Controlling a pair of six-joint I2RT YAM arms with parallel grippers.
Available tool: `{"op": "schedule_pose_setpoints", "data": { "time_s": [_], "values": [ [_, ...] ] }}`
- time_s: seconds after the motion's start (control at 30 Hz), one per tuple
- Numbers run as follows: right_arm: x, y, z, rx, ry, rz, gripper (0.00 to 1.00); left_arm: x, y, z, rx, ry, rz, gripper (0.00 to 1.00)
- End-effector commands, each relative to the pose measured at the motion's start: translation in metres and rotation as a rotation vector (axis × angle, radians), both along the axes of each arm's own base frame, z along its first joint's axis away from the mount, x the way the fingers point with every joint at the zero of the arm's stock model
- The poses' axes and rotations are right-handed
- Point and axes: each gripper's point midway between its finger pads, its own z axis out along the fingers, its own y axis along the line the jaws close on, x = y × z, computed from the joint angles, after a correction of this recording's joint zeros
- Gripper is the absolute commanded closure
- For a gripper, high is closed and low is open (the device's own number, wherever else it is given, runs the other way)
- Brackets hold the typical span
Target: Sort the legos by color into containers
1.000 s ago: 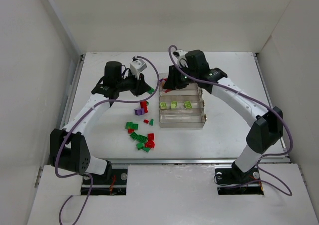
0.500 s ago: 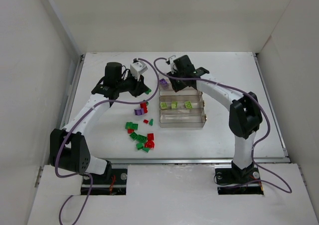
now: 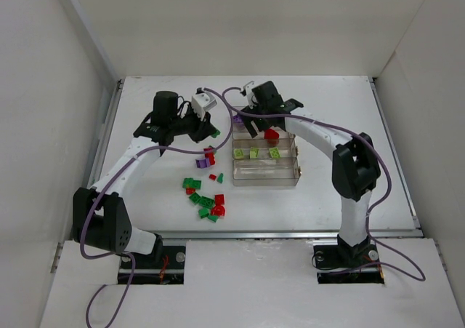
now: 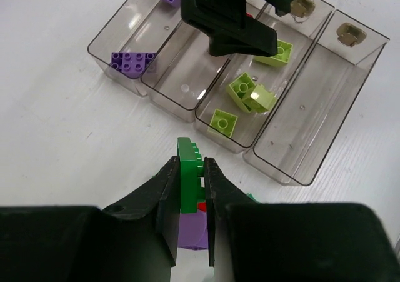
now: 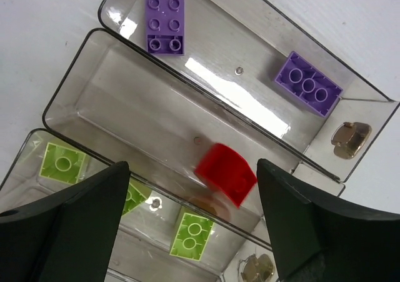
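The clear four-compartment tray [image 3: 265,174] lies mid-table. My right gripper [image 3: 263,129] hangs open over its second compartment [image 5: 125,94], and a red brick [image 5: 226,172] shows blurred between the spread fingers, touching neither. Two purple bricks [image 5: 164,13] lie in the far compartment, lime bricks [image 5: 192,234] in the third. Left of the tray [image 4: 300,144], my left gripper [image 4: 190,169] is shut on a dark green brick [image 4: 189,166], held on edge above the table. The right gripper [image 4: 231,19] blocks part of the tray in the left wrist view.
Several loose green and red bricks [image 3: 207,201] are scattered on the table left of the tray's near end. A purple brick [image 3: 202,163] and red ones [image 3: 210,153] lie under the left gripper. White walls close in the table's left, right and back sides.
The right gripper came down over the tray and then opened, and the red brick has left its fingers above the second compartment. The left gripper has barely moved, still shut on the green brick.
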Motion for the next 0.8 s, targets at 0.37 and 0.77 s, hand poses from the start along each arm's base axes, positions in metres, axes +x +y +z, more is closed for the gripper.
{"op": "schedule_pose_setpoints", "data": {
  "time_s": [0.37,0.77],
  "values": [
    [-0.034,-0.039,0.124,0.346,-0.191,-0.233,0.09,-0.089,-0.097,-0.015,0.014,-0.057,-0.588,1.00],
    [-0.092,-0.052,0.132,0.425,-0.176,-0.234,0.09,-0.094,-0.109,-0.067,0.132,-0.060,-0.652,0.68]
  ]
}}
